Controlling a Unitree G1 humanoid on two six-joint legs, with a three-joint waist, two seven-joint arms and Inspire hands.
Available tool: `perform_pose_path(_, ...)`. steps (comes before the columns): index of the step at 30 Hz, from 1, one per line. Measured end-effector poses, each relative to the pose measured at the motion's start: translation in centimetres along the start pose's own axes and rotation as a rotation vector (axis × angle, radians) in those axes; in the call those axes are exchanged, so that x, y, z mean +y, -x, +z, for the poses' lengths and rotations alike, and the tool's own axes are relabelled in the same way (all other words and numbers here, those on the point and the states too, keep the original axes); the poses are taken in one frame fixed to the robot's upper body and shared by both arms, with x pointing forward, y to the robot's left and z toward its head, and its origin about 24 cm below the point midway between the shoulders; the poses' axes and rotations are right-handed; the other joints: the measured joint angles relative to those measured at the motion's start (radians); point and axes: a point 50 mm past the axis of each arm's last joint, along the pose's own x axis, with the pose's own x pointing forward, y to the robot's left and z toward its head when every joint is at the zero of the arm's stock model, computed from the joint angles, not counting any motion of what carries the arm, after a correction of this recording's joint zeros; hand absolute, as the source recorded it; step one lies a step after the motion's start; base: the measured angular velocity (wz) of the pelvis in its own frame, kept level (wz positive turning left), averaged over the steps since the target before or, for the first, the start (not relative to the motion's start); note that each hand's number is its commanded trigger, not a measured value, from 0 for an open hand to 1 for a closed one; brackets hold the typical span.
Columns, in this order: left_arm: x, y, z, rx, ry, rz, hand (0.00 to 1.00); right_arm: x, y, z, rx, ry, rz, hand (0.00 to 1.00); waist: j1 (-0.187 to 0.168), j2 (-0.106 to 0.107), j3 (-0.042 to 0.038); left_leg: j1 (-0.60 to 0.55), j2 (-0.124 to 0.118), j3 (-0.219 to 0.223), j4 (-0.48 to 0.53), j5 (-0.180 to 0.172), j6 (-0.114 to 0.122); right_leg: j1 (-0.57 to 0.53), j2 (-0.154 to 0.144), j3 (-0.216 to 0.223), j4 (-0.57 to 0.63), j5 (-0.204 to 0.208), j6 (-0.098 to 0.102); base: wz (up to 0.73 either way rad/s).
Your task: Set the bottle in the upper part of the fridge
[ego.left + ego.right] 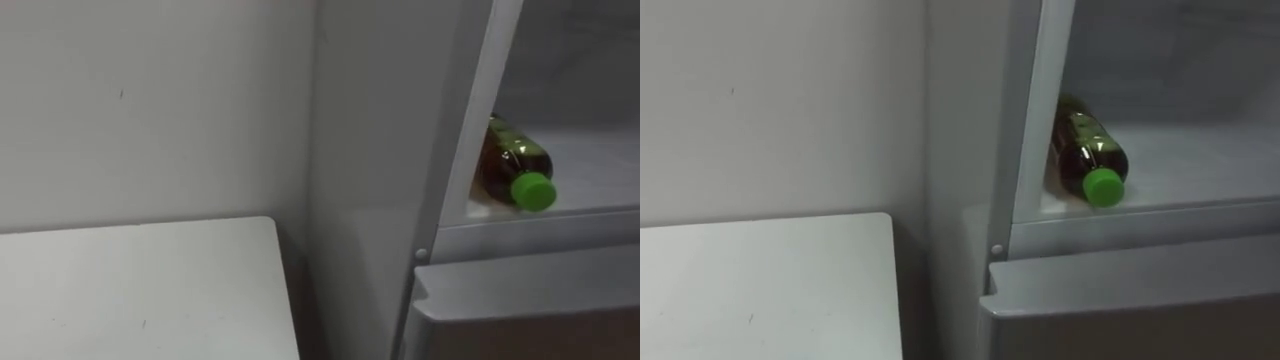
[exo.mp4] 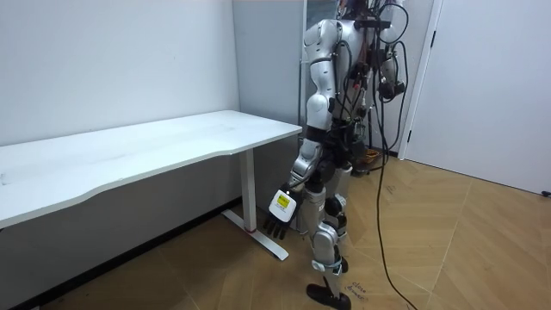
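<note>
The left hand (image 2: 280,217) hangs at the robot's side, beside the desk's leg and low over the floor. Its dark fingers are relaxed and nearly straight, and it carries nothing. The right hand (image 2: 394,86) is probably the dark shape raised at chest height on the far side of the body. The room view is too cluttered there to tell its state.

The robot stands upright in the room's corner, facing the tall grey fridge (image 1: 365,150), with the end of the white rectangular desk (image 1: 140,290) just to its left.

The amber plastic bottle with the green screw cap (image 1: 515,168) lies on its side on the pale shelf (image 1: 595,165) of the upper fridge compartment. It is tucked against the compartment's left frame, with its cap pointing out towards the opening. Lying flat, it cannot topple, and the frame beside it probably checks any roll to that side.

The grey top edge of the lower compartment's door (image 1: 520,290) shows below the shelf and appears closed. By this layout the bottle is in place, and what seems left is to close the upper compartment.
</note>
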Motion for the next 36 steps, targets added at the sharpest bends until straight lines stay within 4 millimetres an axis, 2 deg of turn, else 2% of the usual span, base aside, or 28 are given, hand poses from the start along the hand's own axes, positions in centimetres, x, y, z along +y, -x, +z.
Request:
perform_pose_path(4, -0.6, -0.1, 0.5, -0.015, -0.037, -0.007, 0.0, 0.8, 0.8, -0.1, -0.026, 0.031, 0.077, 0.0, 0.015, 0.006, -0.001, 0.0, 0.0, -0.001, 0.001, 0.0, 0.0, 0.0, 0.0, -0.001, -0.002, 0.0, 0.0, 0.0)
perform_pose_path(16, -1.1, -0.3, 1.0, -0.022, -0.071, -0.033, 0.0, 0.8, 1.2, 0.5, -0.096, 0.072, 0.118, 0.0, 0.02, 0.025, -0.0046, 0.0, 0.0, -0.003, -0.002, -0.002, 0.002, -0.001, 0.0, -0.007, -0.005, 0.0, 0.001, 0.0)
perform_pose_path(29, -1.3, -0.3, 1.2, -0.022, -0.107, -0.053, 0.0, 1.2, 1.3, 0.4, -0.092, 0.081, 0.213, 0.0, 0.011, 0.028, -0.007, -0.001, 0.0, -0.007, 0.0, -0.001, 0.002, 0.0, -0.001, -0.007, -0.003, 0.001, -0.001, 0.0)
perform_pose_path(36, -0.6, -0.6, 1.9, -0.031, -0.126, -0.059, 0.0, 2.0, 1.3, 0.0, -0.055, 0.14, 0.362, 0.0, 0.018, 0.013, -0.0041, -0.002, 0.003, 0.0, -0.002, 0.001, -0.001, -0.001, 0.004, -0.003, -0.012, 0.011, -0.009, -0.07)
